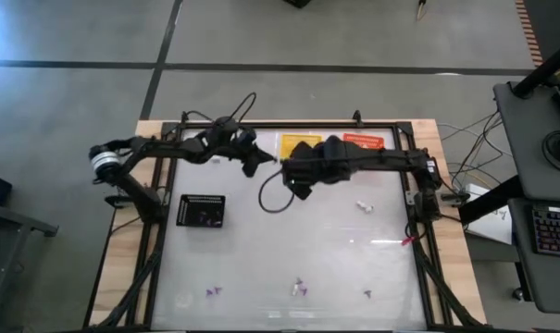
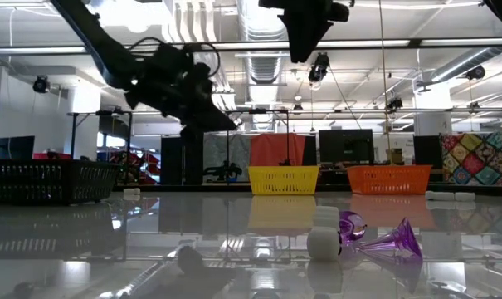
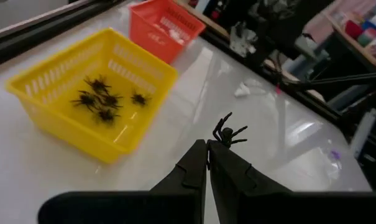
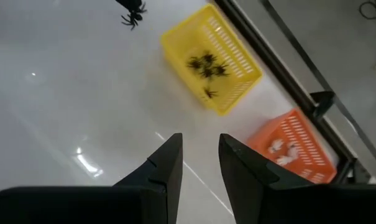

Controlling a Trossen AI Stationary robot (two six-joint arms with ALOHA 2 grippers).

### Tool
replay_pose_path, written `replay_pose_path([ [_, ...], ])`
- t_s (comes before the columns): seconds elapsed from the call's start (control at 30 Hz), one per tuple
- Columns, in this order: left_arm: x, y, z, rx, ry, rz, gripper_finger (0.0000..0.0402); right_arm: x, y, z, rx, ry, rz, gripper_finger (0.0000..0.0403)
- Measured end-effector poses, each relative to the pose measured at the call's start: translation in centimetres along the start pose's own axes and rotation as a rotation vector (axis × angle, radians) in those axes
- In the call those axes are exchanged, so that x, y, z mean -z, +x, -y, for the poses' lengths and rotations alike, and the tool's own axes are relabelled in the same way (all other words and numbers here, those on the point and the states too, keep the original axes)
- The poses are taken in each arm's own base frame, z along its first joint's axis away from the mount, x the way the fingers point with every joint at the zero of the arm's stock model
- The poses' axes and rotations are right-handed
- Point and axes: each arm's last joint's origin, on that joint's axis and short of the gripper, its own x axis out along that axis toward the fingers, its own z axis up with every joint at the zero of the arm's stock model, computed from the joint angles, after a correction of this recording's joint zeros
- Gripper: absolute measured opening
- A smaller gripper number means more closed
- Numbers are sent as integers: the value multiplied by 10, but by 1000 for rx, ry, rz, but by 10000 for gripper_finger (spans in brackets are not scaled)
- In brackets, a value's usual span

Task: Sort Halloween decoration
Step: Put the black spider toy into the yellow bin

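Note:
My left gripper point(image 3: 207, 146) is shut on a black spider trinket point(image 3: 229, 132) of the Halloween decoration. It hangs over the table just left of the yellow basket point(image 3: 94, 93), which holds several black spiders point(image 3: 100, 99). The orange basket point(image 3: 165, 28) next to it holds white trinkets. My right gripper point(image 4: 200, 146) stands open and empty, high over the table's middle near both baskets point(image 4: 212, 59). The held spider point(image 4: 133, 11) also shows in the right wrist view. Purple trinkets point(image 1: 300, 289) lie near the front edge and a white one point(image 1: 363, 205) at mid-right. My left gripper pinches the spider between its two fingertips point(image 3: 200, 152), at the spider's body end point(image 3: 224, 140). The legs spread out beyond the tips. The fingers slant down from the table's left side. The spider is lifted clear of the table.
A black basket point(image 1: 203, 211) stands on the table's left part. The yellow basket point(image 1: 298, 143) and orange basket point(image 1: 363, 141) sit along the far edge. A cable loop point(image 1: 272, 199) hangs below the right arm. A purple trinket point(image 2: 392, 241) and a white one point(image 2: 324, 234) lie close to the low camera.

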Motion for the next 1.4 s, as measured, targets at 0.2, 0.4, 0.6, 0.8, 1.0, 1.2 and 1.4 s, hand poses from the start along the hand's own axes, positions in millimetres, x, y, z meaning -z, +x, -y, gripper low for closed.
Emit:
replay_pose_path([
  [0.2,-19,28,-25,8,-10,-45,0,-12,11,19,27,-28,-18,95],
  [0.4,-35,40,-43,-32,7,-105,0,-17,14,28,35,-50,-22,94],
  [0.6,-51,43,-55,-66,48,-177,0,-18,15,32,41,-72,-26,93],
  [0.8,-65,59,-67,-75,43,-275,0,-18,16,31,42,-73,-27,88],
  [1.0,-77,71,-76,-69,69,-358,0,-18,16,31,43,-73,-27,91],
  [1.2,-76,77,-81,-42,71,-391,0,-18,16,32,59,-74,-18,87],
  [1.4,-75,77,-80,-3,68,-394,19,-18,16,32,65,-63,-16,86],
])
